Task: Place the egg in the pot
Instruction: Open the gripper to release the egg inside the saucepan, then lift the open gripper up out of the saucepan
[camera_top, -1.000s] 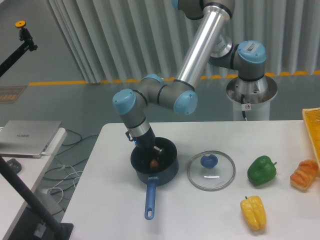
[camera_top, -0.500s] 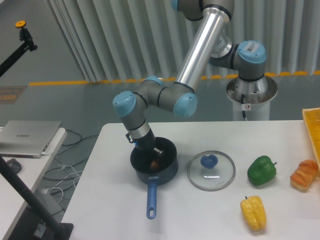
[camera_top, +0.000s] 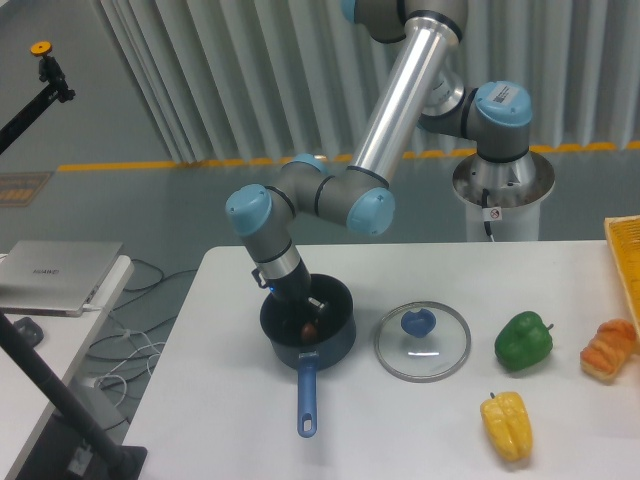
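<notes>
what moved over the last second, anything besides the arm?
The pot turned slightly: its handle tip swung toward the right of the picture, from about 297 to 307 across. The gripper stayed down inside the pot and shifted a little, with the egg still at its fingers; whether they grip it can't be told. The glass lid, green pepper and yellow pepper stayed put.

The pot is the landmark: the egg lies inside it, with the gripper reaching into it from behind-left. Right of the pot lies the glass lid, further right two peppers and a bread-like item.
</notes>
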